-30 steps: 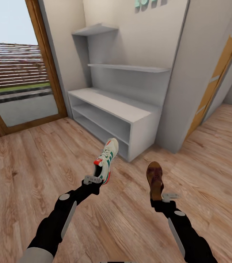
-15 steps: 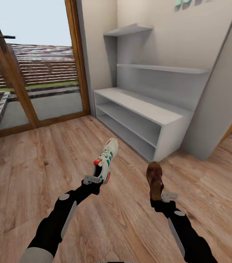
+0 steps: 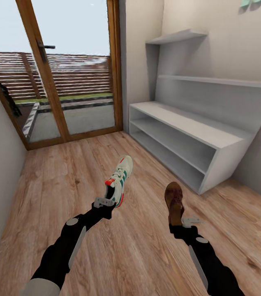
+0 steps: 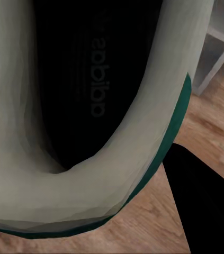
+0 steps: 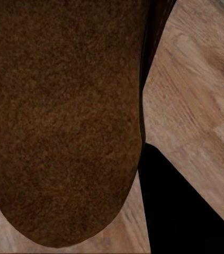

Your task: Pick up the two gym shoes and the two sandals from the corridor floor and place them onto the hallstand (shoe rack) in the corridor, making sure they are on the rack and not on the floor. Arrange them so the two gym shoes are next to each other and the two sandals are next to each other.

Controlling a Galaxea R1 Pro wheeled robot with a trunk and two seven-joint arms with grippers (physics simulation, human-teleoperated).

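Gym shoe [image 3: 119, 181] showing white with green stripes, red-orange accents; sandal [image 3: 174, 203] showing brown; hallstand [image 3: 196, 135] showing pale grey; floor [image 3: 64, 181] showing light wood grain.

A light brown wood-plank corridor floor [image 3: 64, 172] with grain and knots runs to a wood-framed glass door [image 3: 64, 82]. A pale grey-white hallstand [image 3: 212, 139] stands directly on it against the wall, with a wide low bench top, two open shelves beneath and two stepped wall shelves above.
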